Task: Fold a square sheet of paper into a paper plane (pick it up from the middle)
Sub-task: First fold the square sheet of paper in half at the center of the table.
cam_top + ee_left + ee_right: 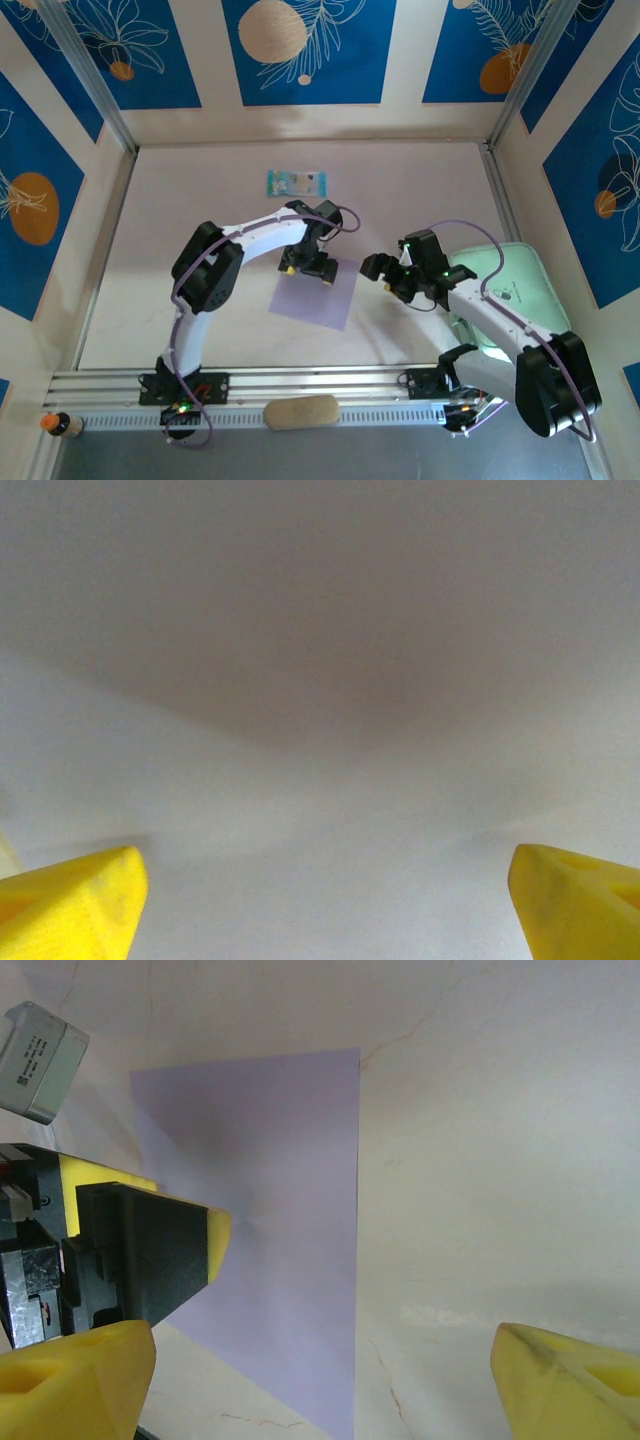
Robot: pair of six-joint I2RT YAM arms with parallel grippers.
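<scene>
Square sheet of paper (pixel 318 296) lies flat and unfolded on the table (pixel 200 200), between the two arms, its edges turned a little askew to the table's near edge. Being square, it has no long axis to line up with, so what matters is its middle. The left gripper (pixel 306 266) hangs over the sheet's far corner, jaws spread wide and empty. From there the middle lies just nearward and to the right. Its own wrist camera shows a pale blurred surface between the yellow fingertips (pixel 85 895), probably the sheet, though the blur leaves that unsure. The right gripper (pixel 381 272) is also wide open and holding nothing. It sits off the sheet's right edge, over bare table, and the sheet lies to its left. The left arm is plainly nearer to the middle.
</scene>
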